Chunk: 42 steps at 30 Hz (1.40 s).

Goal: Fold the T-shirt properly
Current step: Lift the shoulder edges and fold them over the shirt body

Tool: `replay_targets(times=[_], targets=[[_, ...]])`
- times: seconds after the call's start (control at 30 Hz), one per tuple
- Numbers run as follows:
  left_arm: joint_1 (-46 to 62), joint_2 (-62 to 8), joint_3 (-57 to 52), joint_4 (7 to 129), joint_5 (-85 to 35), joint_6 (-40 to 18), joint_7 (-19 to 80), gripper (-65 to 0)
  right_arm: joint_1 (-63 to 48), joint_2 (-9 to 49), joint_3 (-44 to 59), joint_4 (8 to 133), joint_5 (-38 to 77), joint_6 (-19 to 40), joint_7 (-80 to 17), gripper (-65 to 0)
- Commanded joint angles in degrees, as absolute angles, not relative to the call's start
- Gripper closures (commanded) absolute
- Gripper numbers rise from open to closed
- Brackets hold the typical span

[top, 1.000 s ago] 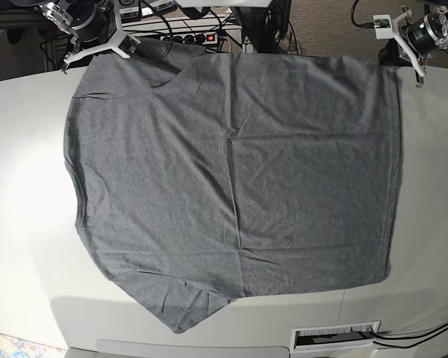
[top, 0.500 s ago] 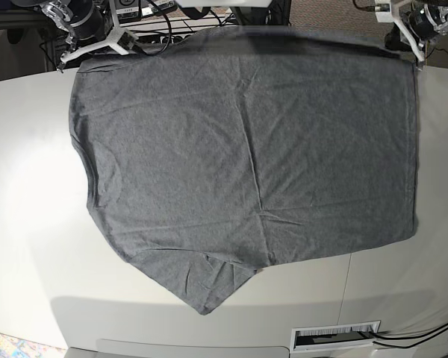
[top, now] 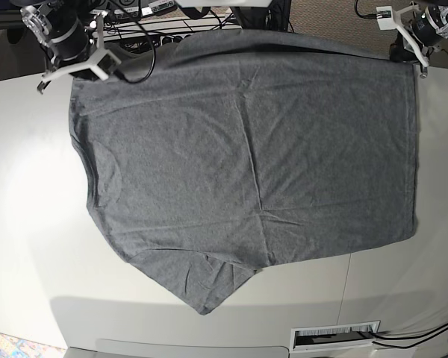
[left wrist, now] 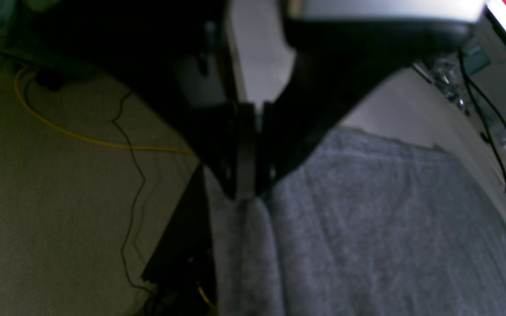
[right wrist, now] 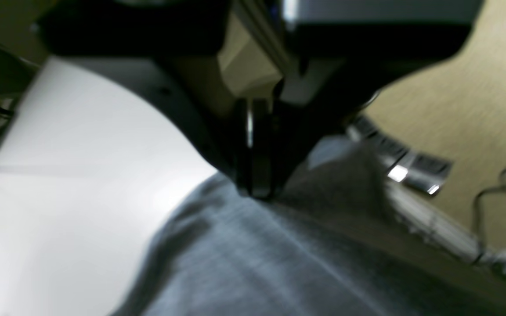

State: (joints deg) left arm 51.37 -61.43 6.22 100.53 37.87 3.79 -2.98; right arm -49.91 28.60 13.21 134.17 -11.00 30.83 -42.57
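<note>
1. Grey T-shirt (top: 246, 164) lies spread across the white table (top: 30, 224).
2. Left gripper (left wrist: 248, 193) and right gripper (right wrist: 257, 193) each pinch a far corner.
3. Soft, light, floppy cloth; best held by edges.

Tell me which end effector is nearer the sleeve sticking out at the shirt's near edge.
Right. The right end effector pinches the T-shirt at the far corner on the sleeve side. The left end effector pinches the far corner on the opposite side.
</note>
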Motion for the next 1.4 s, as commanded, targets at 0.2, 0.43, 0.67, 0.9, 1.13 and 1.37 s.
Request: replay_targets(times=[0.2,0.43,0.67,0.9,1.13,1.37], targets=[[45.4,-62.7,4.7,101.5,37.5,10.6,1.2,0.0,-49.6,29.0,16.0,135.0,-11.4,30.0,-40.5,0.0],[44.5,-62.7,4.6,101.5,37.8,14.7,3.4,0.0,-45.9,27.9,16.0,135.0,-10.9,30.0,-39.2,0.0],[44.4,-63.3,4.6,101.5,40.8,18.3,6.5,0.0,-42.9,25.2,16.0,135.0,-8.0,30.0,-38.8,0.0],[47.8,-67.3,4.6,102.0,40.5,18.2,9.4,0.0,-42.5,25.2,16.0,135.0,-8.1,30.0,-38.8,0.0],[54.1,-68.8,4.6,103.6,40.3,18.2,9.5,0.0,-41.9,25.3,16.0,135.0,-8.1,30.0,-38.8,0.0],[53.8,-68.8,4.6,103.7,42.0,18.3,9.8,0.0,-41.7,25.3,16.0,135.0,-8.2,30.0,-38.7,0.0]])
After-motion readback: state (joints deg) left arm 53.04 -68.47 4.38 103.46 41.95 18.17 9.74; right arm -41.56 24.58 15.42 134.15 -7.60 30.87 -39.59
